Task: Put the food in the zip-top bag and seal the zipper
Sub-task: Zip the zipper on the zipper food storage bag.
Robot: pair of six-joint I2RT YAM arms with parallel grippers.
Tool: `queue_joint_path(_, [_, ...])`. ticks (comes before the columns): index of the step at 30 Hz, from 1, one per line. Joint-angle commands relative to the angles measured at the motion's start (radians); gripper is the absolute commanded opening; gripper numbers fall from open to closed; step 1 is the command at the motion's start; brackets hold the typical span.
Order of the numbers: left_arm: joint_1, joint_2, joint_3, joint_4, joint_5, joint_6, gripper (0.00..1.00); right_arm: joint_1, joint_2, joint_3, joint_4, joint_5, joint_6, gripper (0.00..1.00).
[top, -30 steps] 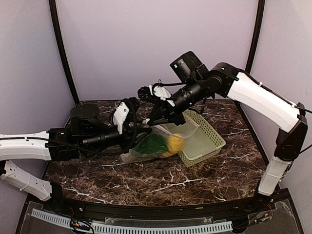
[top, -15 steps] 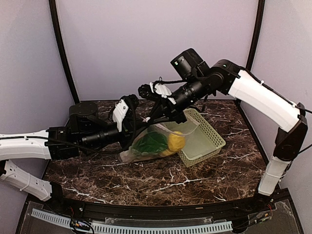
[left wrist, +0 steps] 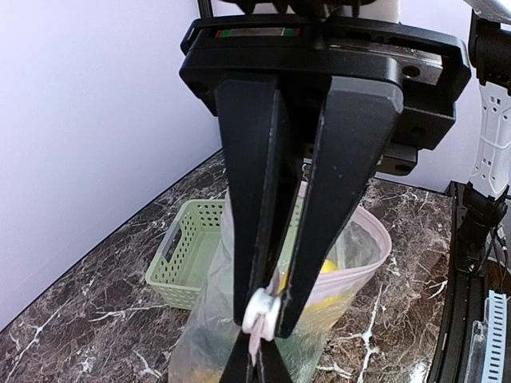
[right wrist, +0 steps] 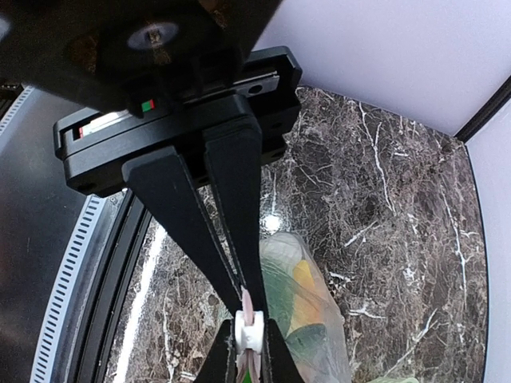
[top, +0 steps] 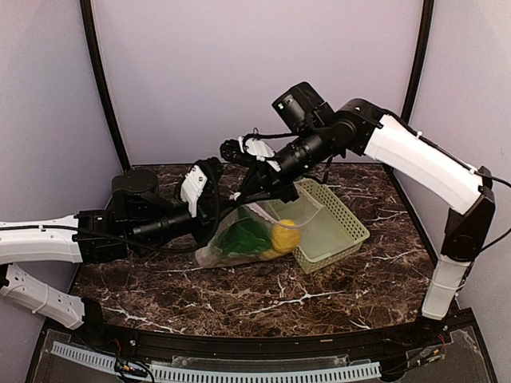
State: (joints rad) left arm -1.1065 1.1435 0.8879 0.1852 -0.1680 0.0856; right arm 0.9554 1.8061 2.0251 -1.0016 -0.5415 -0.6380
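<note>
The clear zip-top bag (top: pixel 214 254) hangs over the marble table with its lower end resting on it. It holds a green piece (top: pixel 243 237) and the yellow lemon (top: pixel 285 235). Both grippers meet at one end of its pink zipper (left wrist: pixel 377 243). My left gripper (left wrist: pixel 263 313) is shut on the pink strip right beside the white slider (left wrist: pixel 261 307). My right gripper (right wrist: pixel 248 309) is shut on that slider (right wrist: pixel 249 331). The mouth gapes open beyond them. The right wrist view shows green and orange-yellow food (right wrist: pixel 302 297) inside the bag.
The light green lattice basket (top: pixel 353 222) stands just right of the bag, touching it, and it also shows in the left wrist view (left wrist: pixel 182 249). The two arms cross above the table's back middle. Purple walls close in the back and sides.
Both grippers have shifted slightly left together, now both pinched at the bag's mouth. The bag has barely moved.
</note>
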Motion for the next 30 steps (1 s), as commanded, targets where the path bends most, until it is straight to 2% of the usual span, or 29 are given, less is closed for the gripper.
queue_joint_path(1, [0.037, -0.080, -0.046, 0.040, -0.077, -0.009, 0.01, -0.047, 0.029, 0.023, -0.063, 0.020, 0.033, 0.07])
queue_joint_path(13, [0.130, -0.186, -0.163, 0.056, -0.114, -0.050, 0.01, -0.155, -0.002, 0.000, -0.123, -0.005, 0.034, 0.08])
queue_joint_path(30, [0.233, -0.242, -0.267, 0.089, -0.088, -0.080, 0.01, -0.316, -0.157, -0.238, -0.123, 0.002, 0.031, 0.07])
